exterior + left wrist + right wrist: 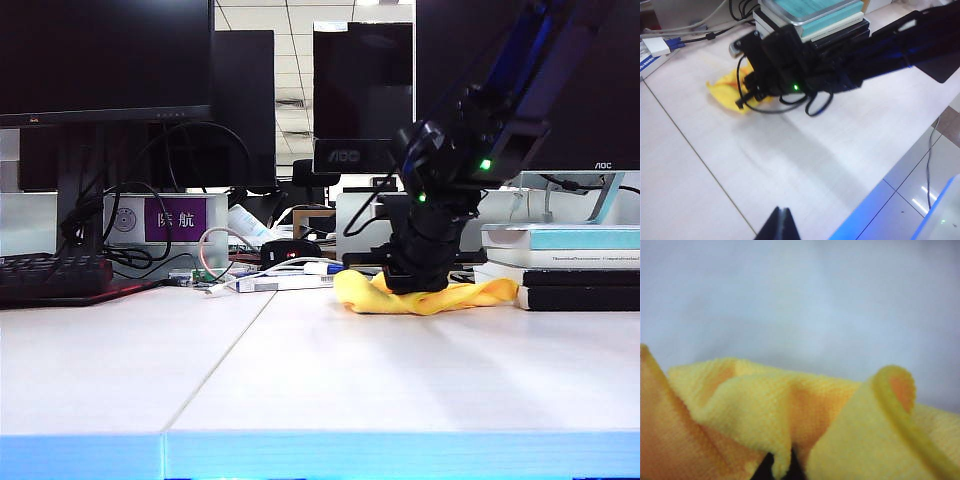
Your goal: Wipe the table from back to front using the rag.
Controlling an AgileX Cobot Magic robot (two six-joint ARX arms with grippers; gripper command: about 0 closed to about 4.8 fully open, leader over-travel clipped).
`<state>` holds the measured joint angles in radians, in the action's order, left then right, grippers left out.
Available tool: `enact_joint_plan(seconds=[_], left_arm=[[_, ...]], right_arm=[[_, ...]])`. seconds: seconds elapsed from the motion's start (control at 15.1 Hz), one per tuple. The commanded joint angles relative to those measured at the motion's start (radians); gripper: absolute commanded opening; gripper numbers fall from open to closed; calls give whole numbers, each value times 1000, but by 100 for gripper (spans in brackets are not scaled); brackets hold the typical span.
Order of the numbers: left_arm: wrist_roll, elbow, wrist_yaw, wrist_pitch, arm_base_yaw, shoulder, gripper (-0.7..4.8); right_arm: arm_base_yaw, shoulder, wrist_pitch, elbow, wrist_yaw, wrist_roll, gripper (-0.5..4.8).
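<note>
Rag (765, 405) fuzzy yellow terry cloth; table (400, 380) smooth matt off-white.

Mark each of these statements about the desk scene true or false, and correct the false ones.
1. The right pincer is pressed down on the rag at the back of the table. True.
2. The rag is blue. False: it is bright yellow.
3. The right pincer is shut on the rag, with cloth bunched around its tips. True.
4. The left pincer also grips the rag. False: it hangs over bare table, apart from the cloth.
5. A stack of books lies beside the rag. True.
6. The rag lies at the table's blue front edge. False: it lies far back, near the monitors.
</note>
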<state>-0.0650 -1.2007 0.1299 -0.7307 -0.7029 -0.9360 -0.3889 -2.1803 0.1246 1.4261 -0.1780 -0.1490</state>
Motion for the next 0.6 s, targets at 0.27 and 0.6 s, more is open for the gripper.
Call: enact_joint_plan(seconds=[0.27, 0.6], left_arm=[[2, -7, 5, 7, -1, 0, -6], [-3, -7, 5, 7, -1, 1, -6]], right_arm=[[42, -83, -13, 114, -5, 29, -6], [62, -169, -7, 222, -4, 51, -6]])
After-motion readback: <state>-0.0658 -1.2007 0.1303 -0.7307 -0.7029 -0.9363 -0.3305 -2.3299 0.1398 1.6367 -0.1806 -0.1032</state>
